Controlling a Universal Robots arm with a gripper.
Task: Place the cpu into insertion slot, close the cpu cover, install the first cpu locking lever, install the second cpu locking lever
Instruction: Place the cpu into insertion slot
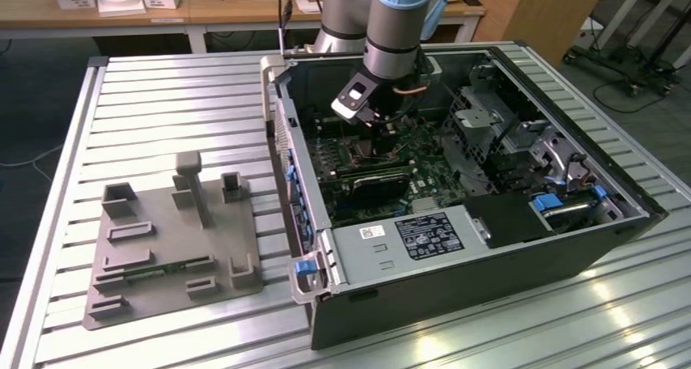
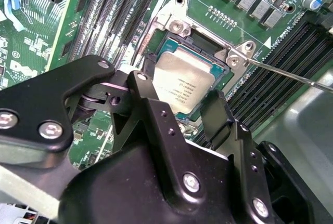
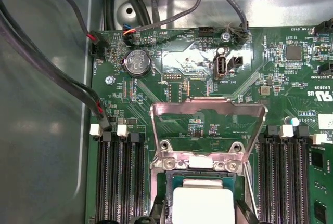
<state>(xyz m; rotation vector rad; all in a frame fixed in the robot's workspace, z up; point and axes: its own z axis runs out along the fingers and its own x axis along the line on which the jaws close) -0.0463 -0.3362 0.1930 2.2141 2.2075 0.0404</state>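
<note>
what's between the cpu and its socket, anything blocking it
Nothing visible: the small square silver-topped cpu already lies in the metal-rimmed insertion slot, the thin silver cpu cover frame is swung back clear of it, and the black end effector hangs right over it.

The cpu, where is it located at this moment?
In both wrist views the cpu sits in the insertion slot, between two banks of long black memory slots; the cpu cover beside it stands open.

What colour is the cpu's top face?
The cpu top is pale silver-grey with small dark print, clearest in the second wrist view.
</note>
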